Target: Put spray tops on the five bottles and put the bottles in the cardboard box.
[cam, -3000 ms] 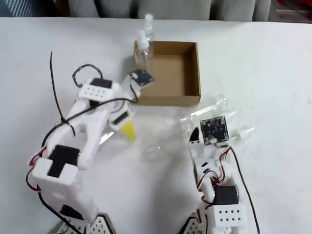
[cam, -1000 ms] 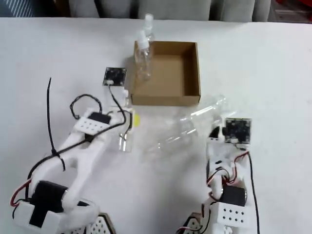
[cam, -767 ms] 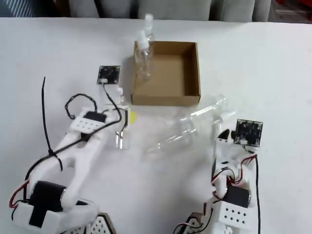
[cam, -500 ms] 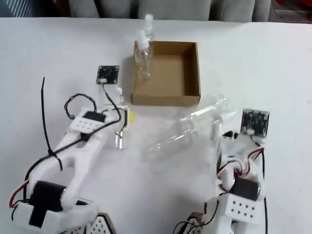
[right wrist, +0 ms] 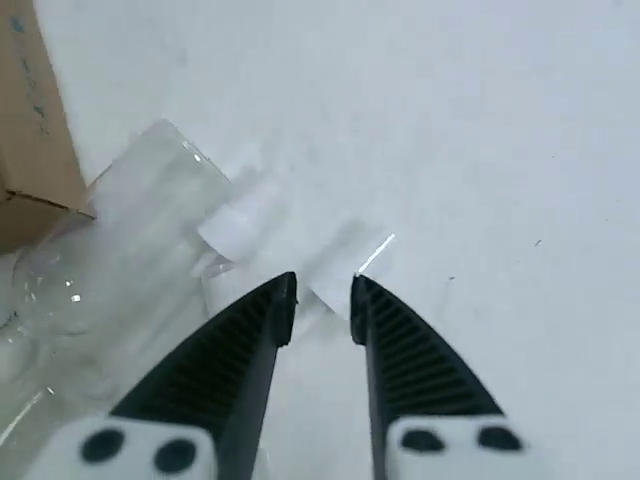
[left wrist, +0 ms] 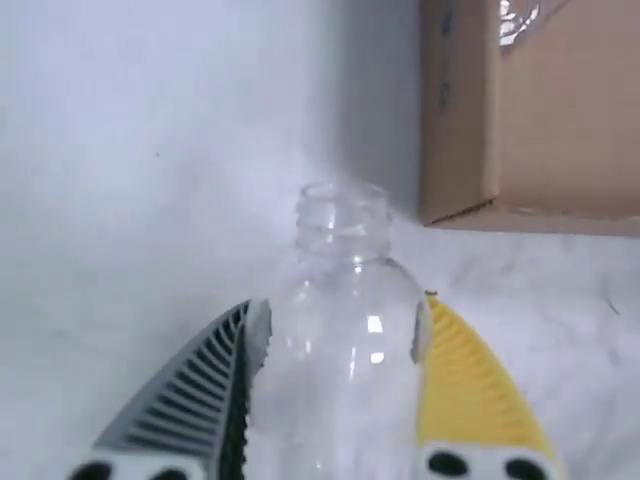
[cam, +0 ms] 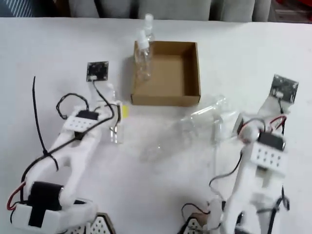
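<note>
An uncapped clear bottle (left wrist: 342,215) stands between the grey and yellow fingers of my left gripper (left wrist: 340,320), which is shut on it. In the high view this bottle (cam: 115,131) is left of the cardboard box (cam: 198,73), near its front corner. My right gripper (right wrist: 320,295) is nearly closed on a white spray top (right wrist: 235,225). That spray top (cam: 216,127) sits right of the box's front, beside a clear bottle (cam: 202,116) lying on the table. Two capped bottles (cam: 143,53) stand at the box's far left corner.
Another clear bottle (cam: 163,144) lies on the white table between the arms. The box's side (left wrist: 530,110) is close beyond the held bottle, and its corner (right wrist: 35,130) is near the lying bottle (right wrist: 110,250). Black cables trail from the left arm (cam: 73,146).
The right arm has swung away to the right and risen, with its gripper by the spray top. The left arm has drawn the held bottle slightly left, away from the box.
</note>
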{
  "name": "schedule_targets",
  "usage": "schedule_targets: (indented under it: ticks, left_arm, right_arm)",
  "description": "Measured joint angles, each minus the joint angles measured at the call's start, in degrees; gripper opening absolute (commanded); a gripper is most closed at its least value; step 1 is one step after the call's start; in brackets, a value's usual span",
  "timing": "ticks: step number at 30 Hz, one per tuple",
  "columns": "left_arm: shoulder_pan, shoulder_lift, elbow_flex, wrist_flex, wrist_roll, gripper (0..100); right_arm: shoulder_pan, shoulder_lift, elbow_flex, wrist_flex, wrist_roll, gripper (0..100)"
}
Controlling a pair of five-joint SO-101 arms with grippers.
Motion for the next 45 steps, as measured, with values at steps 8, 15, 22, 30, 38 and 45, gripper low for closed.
schedule_targets:
  ticks: [8,15,22,30,38,45]
  left_arm:
    - [0.00,0.00,0.00,0.00,0.00,2]
    - [0.00,0.00,0.00,-0.18,-3.43,2]
    - [0.00,0.00,0.09,-0.18,-3.96,2]
    - [0.00,0.00,0.62,-0.18,-4.04,2]
    - [0.79,0.26,0.62,-0.18,-4.04,2]
    - [0.97,2.73,0.26,-0.44,-3.78,2]
  right_arm:
    - [0.09,18.11,-11.43,4.84,-14.59,25.2]
    - [0.09,20.84,-11.78,4.84,-24.88,27.7]
    - [0.09,22.68,-11.87,4.22,-26.73,21.6]
    - [0.09,28.75,-11.87,0.00,-27.25,21.6]
    - [0.09,30.15,-11.87,-3.78,-27.25,21.2]
    - [0.09,34.20,-11.87,-6.86,-27.25,21.2]
